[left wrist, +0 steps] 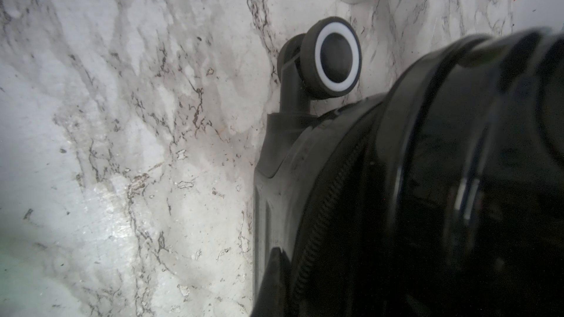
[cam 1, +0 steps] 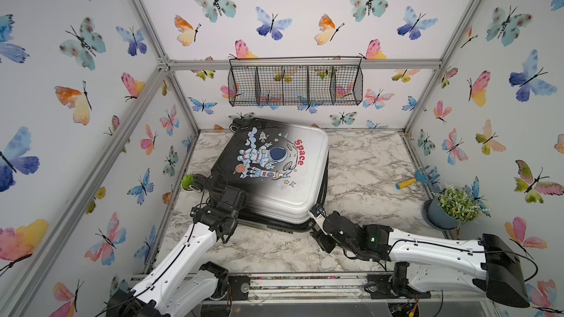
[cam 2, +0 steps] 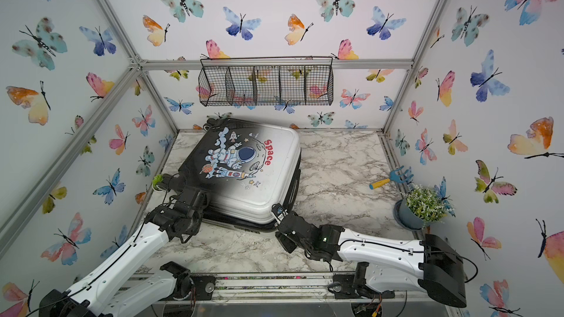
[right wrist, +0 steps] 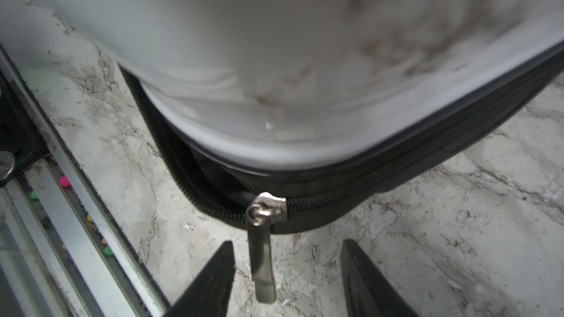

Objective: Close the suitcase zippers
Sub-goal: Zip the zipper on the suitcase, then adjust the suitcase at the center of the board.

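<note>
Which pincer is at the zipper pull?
The right pincer: open, straddling the dangling metal pull at the suitcase's silver near corner, not gripping it. The left pincer is shut at the black wheel-end corner.

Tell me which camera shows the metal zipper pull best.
The right wrist view: the zipper pull hangs close and large off the suitcase rim, between the open jaws. The left wrist view shows only zipper teeth, no pull. In both top views that corner is too small to make it out.
</note>
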Available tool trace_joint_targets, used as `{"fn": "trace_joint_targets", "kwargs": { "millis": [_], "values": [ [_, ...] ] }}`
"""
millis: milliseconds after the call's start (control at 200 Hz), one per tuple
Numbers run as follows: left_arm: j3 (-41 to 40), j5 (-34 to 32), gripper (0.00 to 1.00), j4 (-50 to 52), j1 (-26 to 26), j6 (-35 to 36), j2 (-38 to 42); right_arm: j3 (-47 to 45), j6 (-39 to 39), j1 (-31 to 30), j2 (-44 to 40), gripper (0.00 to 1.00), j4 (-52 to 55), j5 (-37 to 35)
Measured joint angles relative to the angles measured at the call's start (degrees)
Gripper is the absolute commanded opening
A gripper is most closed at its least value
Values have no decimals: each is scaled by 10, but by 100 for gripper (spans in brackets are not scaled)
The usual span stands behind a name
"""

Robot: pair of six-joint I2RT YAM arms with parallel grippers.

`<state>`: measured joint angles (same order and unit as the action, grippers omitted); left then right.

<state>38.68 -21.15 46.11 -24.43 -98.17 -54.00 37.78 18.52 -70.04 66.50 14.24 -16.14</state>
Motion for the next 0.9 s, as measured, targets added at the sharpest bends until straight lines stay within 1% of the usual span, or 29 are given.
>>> {"fn": "trace_joint_targets", "kwargs": {
  "millis": [105, 155, 325, 420, 491, 656, 901],
  "values": [
    [0, 3, 0, -1, 0, 0, 0, -4, -2, 0, 13, 51, -12, -15],
    [0, 4, 0, -2, 0, 0, 0, -6, -5, 1, 17, 49, -16, -18],
    [0, 5, 0, -3, 0, 2, -3, -8, -17, 2, 18, 25, -16, -38],
    [1, 5, 0, -2, 0, 4, -9, -8, -26, 3, 6, 16, -16, -52],
    [3, 5, 0, -2, 0, 5, -11, -8, -31, 3, -7, 11, -16, -59],
    [7, 5, 0, 0, 0, 5, -17, -8, -50, 3, -33, 4, 1, -55],
    [9, 4, 0, 2, 0, 7, -22, -8, -84, 9, -56, 4, 20, 7]
  ]
}}
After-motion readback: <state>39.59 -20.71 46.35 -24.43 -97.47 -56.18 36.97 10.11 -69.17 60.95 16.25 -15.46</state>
